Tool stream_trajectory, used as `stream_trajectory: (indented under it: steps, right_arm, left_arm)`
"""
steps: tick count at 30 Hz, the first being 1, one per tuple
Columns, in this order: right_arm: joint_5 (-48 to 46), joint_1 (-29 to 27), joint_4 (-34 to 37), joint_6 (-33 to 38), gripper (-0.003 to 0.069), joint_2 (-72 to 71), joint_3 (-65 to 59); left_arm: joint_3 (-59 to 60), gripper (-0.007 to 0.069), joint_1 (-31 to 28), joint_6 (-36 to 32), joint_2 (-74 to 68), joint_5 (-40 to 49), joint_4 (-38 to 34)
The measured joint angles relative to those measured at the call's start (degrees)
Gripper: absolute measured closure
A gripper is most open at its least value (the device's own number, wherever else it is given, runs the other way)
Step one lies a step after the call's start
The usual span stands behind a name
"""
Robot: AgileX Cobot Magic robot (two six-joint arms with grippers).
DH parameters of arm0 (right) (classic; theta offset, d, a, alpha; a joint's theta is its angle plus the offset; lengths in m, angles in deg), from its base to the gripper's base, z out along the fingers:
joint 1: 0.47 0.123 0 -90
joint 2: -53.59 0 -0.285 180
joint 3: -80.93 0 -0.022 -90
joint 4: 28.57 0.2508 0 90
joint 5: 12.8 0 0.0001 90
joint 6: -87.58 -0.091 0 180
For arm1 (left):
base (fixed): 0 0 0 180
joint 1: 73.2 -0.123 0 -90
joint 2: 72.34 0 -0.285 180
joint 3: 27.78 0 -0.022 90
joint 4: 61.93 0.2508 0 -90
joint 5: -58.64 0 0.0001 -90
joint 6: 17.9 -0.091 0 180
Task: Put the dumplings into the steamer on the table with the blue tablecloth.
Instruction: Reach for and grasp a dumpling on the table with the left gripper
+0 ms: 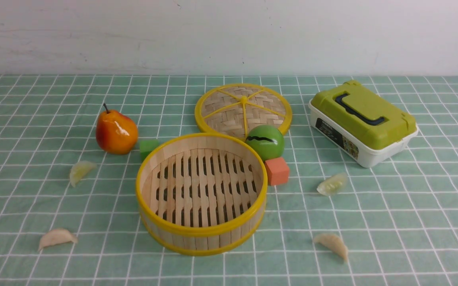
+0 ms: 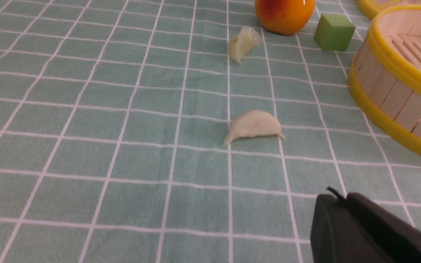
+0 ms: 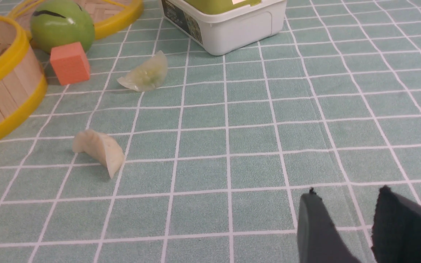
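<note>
Your left claw [image 2: 342,199] is hanging over the bench [image 2: 86,146] with its fingers pressed together and nothing between them. The near left dumpling [image 2: 254,126], a cream crescent, is lying on the teal grid cloth a little ahead of this claw, apart from it, with its hump up. Well beyond it, the far left dumpling [image 2: 243,44], yellowish and translucent, is resting just beside the pear [image 2: 285,14]. The steamer [image 2: 389,106] is standing ahead of this claw and off toward your right arm. A green cube [image 2: 334,32] is sitting between it and the pear.

Your right claw [image 3: 347,191] is hanging with its fingers spread, and only cloth is showing in the gap. The near right dumpling [image 3: 101,149], cream and pleated, is lying ahead of this claw and off toward your left arm, well apart from the fingers. The far right dumpling [image 3: 146,75], pale and translucent, is lying farther out in the same direction. It is near an orange cube [image 3: 69,63] and a green ball [image 3: 62,29]. The ball is touching the woven lid [image 3: 122,18]. A green-lidded lunch box [image 3: 239,29] is sitting far ahead of this claw. The steamer is standing beyond the near right dumpling, toward your left arm.

All four dumplings are lying on the cloth outside the steamer, two on each side of it.
</note>
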Motion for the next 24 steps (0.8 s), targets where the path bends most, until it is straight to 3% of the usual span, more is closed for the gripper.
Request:
stream_trajectory:
  steps: [4, 8, 9, 15, 16, 21, 24]
  right_arm:
    - [5.15, 0.0, -2.24, 0.0, 0.0419, 0.0, -0.57]
    - [23.07, 0.0, -2.65, -0.08, 0.0419, 0.0, -0.62]
    - [23.92, 0.0, -2.7, -0.09, 0.0419, 0.0, -0.62]
    - [49.07, 0.0, -2.84, -5.42, 0.042, 0.0, -0.62]
    - [49.62, 0.0, -2.84, -5.86, 0.042, 0.0, -0.62]
    - [54.42, 0.0, -1.14, -10.58, 0.0423, 0.0, -0.09]
    - [50.46, 0.0, 2.33, -10.97, 0.0474, 0.64, 4.51]
  left_arm:
    - [0.0, 0.0596, 0.0, 0.0, 0.0, -8.73, 0.0]
    - [0.0, 0.0592, 0.0, 0.0, 0.0, -22.37, 0.0]
    - [0.0, 0.0592, 0.0, 0.0, 0.0, -22.89, 0.0]
    - [0.0, 0.0587, 0.0, 1.88, 0.0, -40.2, 0.45]
    - [0.0, 0.0587, 0.0, 2.43, 0.0, -41.33, 0.45]
    - [-0.06, 0.0585, 0.0, 18.3, 0.0, -52.39, 0.58]
    - [-4.51, 0.059, 0.0, 28.16, 0.0, -49.73, 2.17]
